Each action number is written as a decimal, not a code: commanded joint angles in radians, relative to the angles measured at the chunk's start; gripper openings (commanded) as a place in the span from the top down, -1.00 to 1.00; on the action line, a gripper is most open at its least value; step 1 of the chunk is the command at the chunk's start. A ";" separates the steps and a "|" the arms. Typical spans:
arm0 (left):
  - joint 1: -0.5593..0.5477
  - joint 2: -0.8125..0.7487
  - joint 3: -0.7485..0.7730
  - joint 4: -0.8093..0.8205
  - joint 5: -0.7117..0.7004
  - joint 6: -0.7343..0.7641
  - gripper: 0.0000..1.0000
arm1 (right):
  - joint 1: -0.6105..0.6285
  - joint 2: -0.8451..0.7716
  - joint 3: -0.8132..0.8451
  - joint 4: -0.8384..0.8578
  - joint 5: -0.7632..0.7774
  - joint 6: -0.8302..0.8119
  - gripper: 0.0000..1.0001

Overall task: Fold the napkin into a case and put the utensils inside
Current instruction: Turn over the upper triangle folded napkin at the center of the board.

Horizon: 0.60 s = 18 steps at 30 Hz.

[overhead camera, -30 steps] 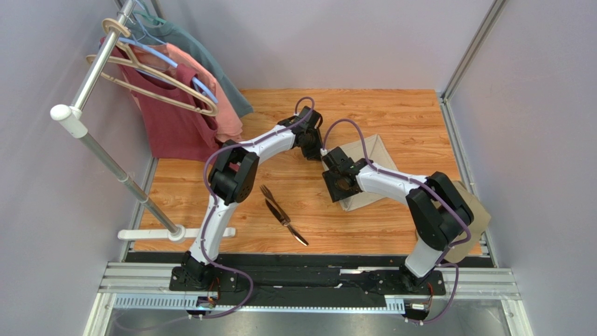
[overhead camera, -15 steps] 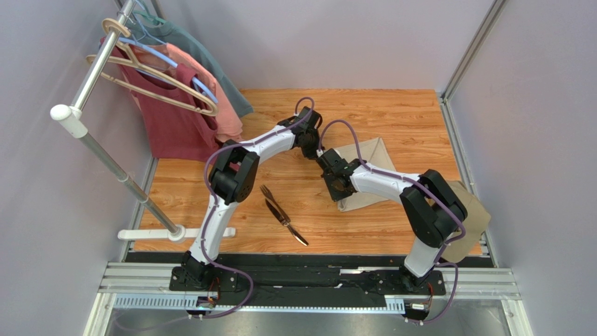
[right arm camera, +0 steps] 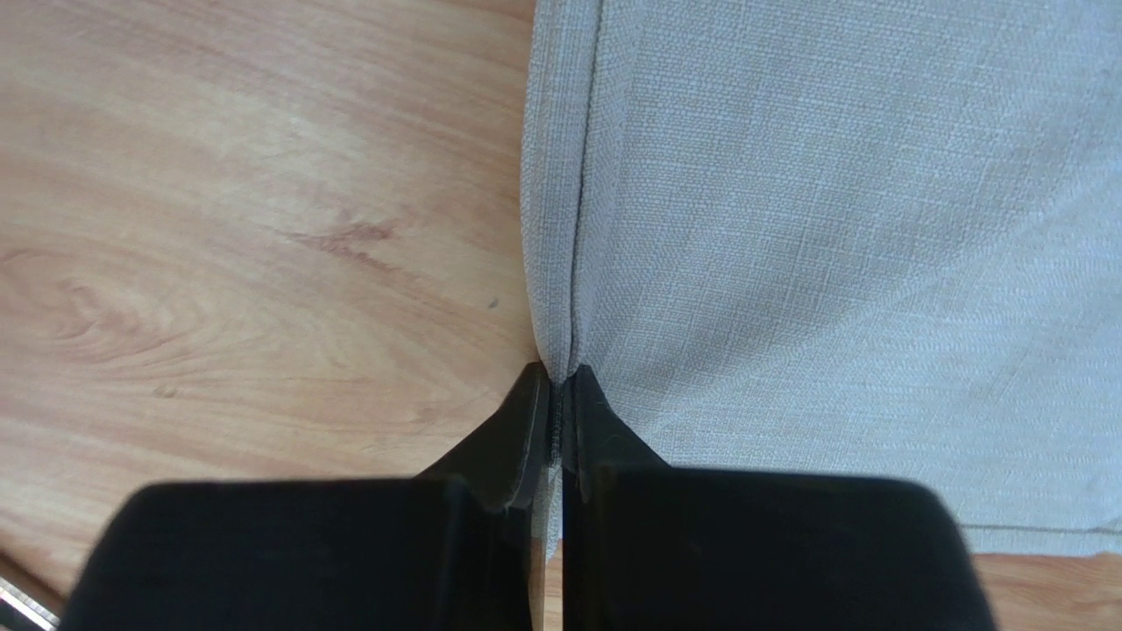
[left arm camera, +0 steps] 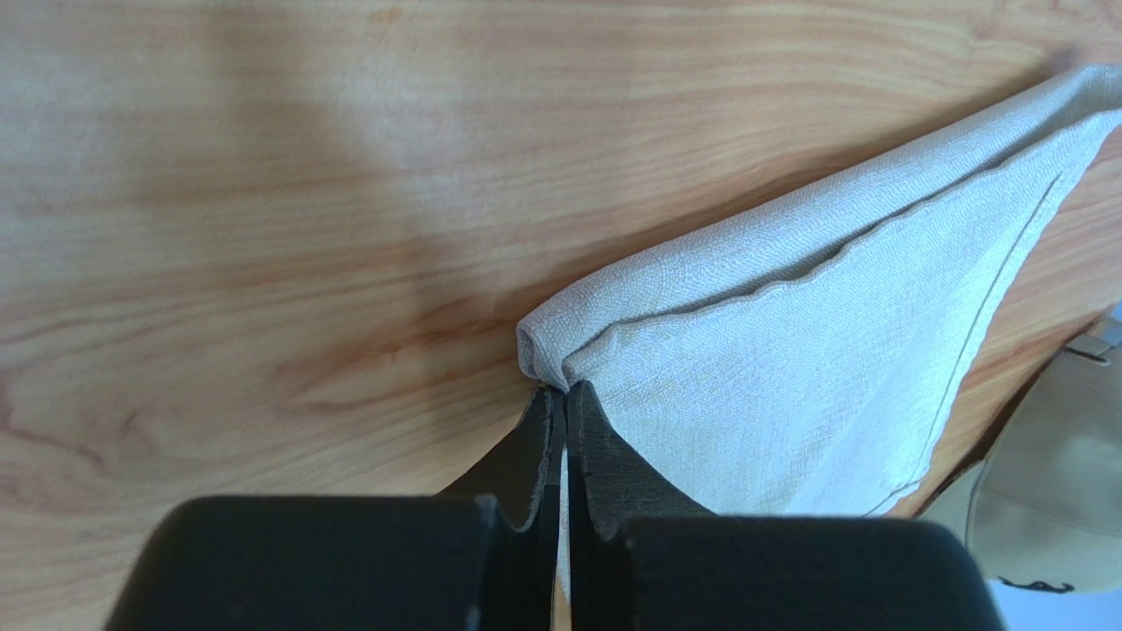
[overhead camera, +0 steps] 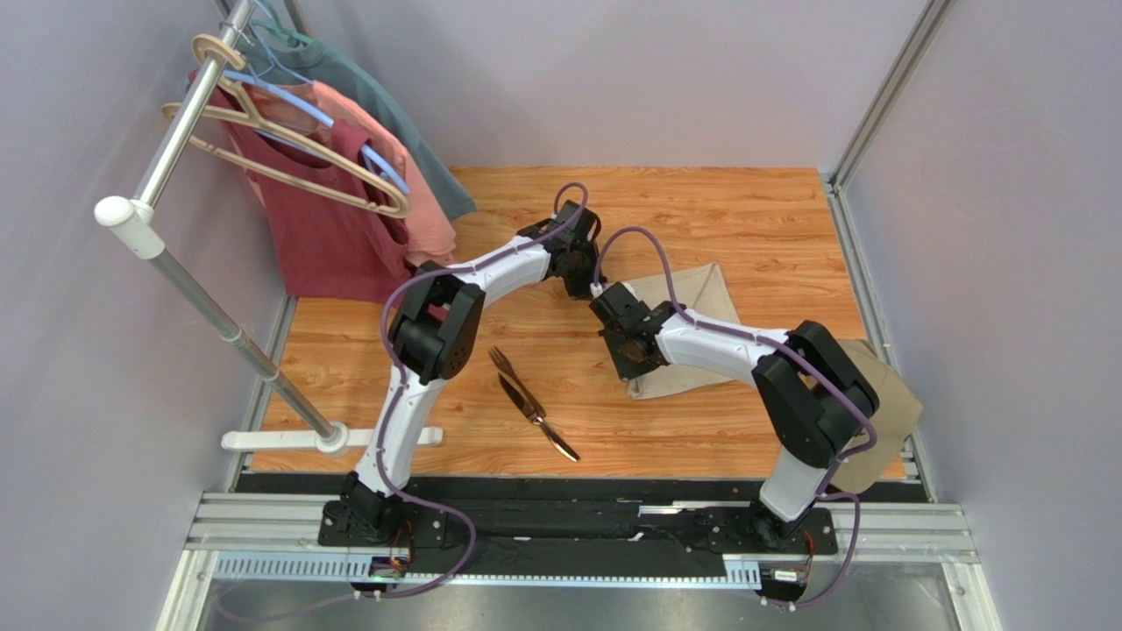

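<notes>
Left wrist — claw [left arm camera: 565, 392] (tight) on napkin [left arm camera: 817, 342] corner

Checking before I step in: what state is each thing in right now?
Napkin: partly folded, flat on the table, no utensils inside.
Left hand: shut on the napkin's corner.
Right hand: shut on the napkin's folded edge.
Fork: loose on the table.
Knife: loose, by the fork.
Shirts: hanging on the rack.

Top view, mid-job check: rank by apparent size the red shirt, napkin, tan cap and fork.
1. red shirt, though it hangs higher, nearer the camera.
2. napkin and tan cap: both are partly hidden by the right arm, so I leave them unranked.
3. fork, clearly the smallest.
</notes>
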 commanded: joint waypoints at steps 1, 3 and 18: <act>0.008 -0.106 -0.046 0.010 -0.042 0.022 1.00 | 0.005 -0.066 -0.015 0.016 -0.115 0.023 1.00; 0.008 -0.132 -0.057 -0.006 -0.046 0.013 1.00 | -0.005 -0.077 -0.013 0.020 -0.142 0.031 1.00; 0.044 -0.308 -0.123 -0.093 -0.108 0.050 1.00 | -0.021 -0.126 0.078 0.065 -0.362 0.112 1.00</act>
